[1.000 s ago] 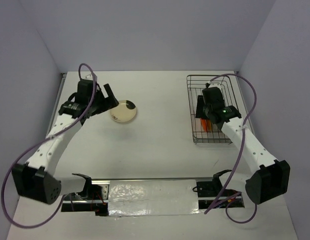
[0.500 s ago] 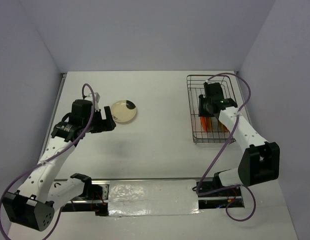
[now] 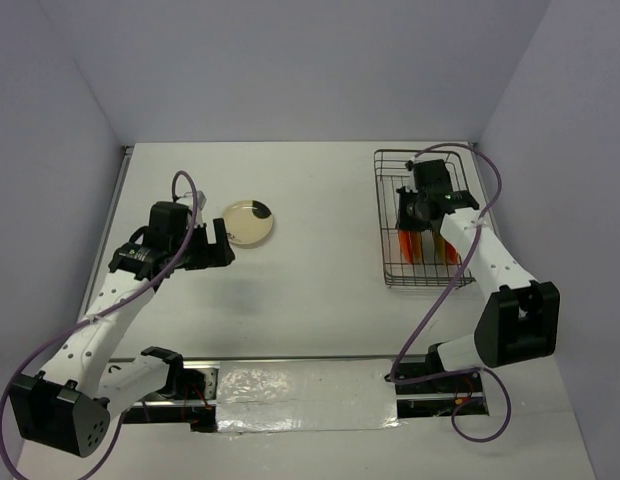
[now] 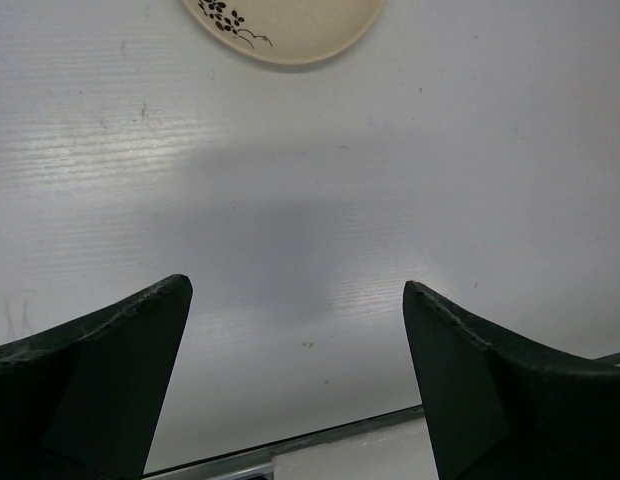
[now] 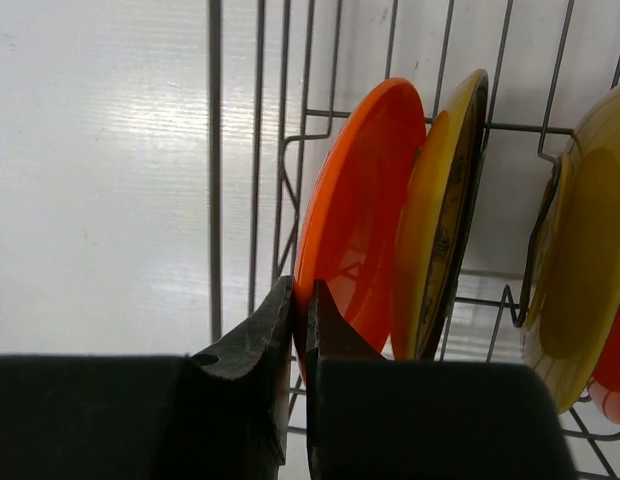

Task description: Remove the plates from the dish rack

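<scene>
Unloading in progress, grasp phase. The dish rack [image 3: 381, 215] stands at the far right corner of the worktop [image 3: 320, 300] with several plates on edge between its wires. One cream plate [image 3: 247, 222] with a dark floral mark lies flat on the worktop, left of centre and toward the far edge, so I judge at least one plate is already out and most of the load is left. The right jaws are inside the rack, pressed together on the upper rim of the leftmost orange-red plate [image 5: 360, 210]. From the wrist view I read this as a thin pinch on the plate's edge, with almost no gap showing between the two pads. An amber-yellow plate [image 5: 442, 220] with a dark rim stands just to the right of it, very close or touching. A second amber-yellow plate [image 5: 580, 250] sits one slot farther right, with another orange-red one to the right of that. The left jaws are spread as wide as they go and hold nothing. They hang over bare worktop just on the near side of the cream plate. My next move should be a straight lift along the plate's own plane, clear of the wires and of the amber-yellow neighbour. I would then carry it toward the open middle of the worktop. With so little rim in the pinch, the plate may pivot or slip.
</scene>
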`<state>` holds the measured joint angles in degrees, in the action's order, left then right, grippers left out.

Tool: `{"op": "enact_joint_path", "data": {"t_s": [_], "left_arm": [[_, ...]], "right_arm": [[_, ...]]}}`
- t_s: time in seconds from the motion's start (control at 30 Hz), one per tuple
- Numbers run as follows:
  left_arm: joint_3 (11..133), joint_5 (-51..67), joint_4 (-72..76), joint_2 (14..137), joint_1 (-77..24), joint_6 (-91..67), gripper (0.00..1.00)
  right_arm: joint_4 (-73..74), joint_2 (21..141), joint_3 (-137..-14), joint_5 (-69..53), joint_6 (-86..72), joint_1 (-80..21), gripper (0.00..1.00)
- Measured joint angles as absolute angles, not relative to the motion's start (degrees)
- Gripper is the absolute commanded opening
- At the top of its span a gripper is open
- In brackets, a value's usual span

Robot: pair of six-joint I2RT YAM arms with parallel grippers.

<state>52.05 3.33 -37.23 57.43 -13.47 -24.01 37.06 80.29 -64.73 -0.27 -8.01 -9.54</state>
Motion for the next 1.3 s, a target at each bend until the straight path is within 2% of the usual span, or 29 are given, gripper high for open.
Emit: {"op": "enact_joint_path", "data": {"t_s": [0.4,0.57,0.73,0.97,1.17,1.2,1.27,1.3], "left_arm": [[51.20,2.24,-36.84,56.01,-13.47,-24.21,1.00],[51.20,-0.64,-36.93,54.22,-13.47,-24.88,1.00],[51.20,-6.68,-37.67,51.44,-13.17,-27.29,0.99],[51.20,-14.35,-38.76,45.63,-10.83,-29.93,0.99],[51.20,-15.40,-38.87,46.13,-10.52,-30.24,1.00],[51.20,-15.40,-38.92,46.68,-10.52,-30.24,1.00],[51.20,-15.38,-39.00,47.33,-10.52,-30.24,1.00],[51.20,-15.35,-39.00,47.37,-10.52,-30.24,0.99]], "right_arm": [[41.91,71.44,-79.96,-8.12,-7.14,-11.25,0.00],[45.43,73.10,-90.21,-5.98,-3.75,-22.74,0.00],[46.85,83.96,-95.72,1.72,0.14,-36.97,0.01],[46.02,104.88,-96.07,14.72,0.38,-41.93,0.03],[42.15,111.46,-95.98,16.78,-1.50,-42.41,0.16],[41.54,112.01,-96.01,16.91,-1.85,-42.41,0.26],[40.88,113.40,-96.53,17.43,-2.57,-42.48,0.36],[40.62,114.30,-96.97,17.45,-2.90,-42.50,0.51]]}}
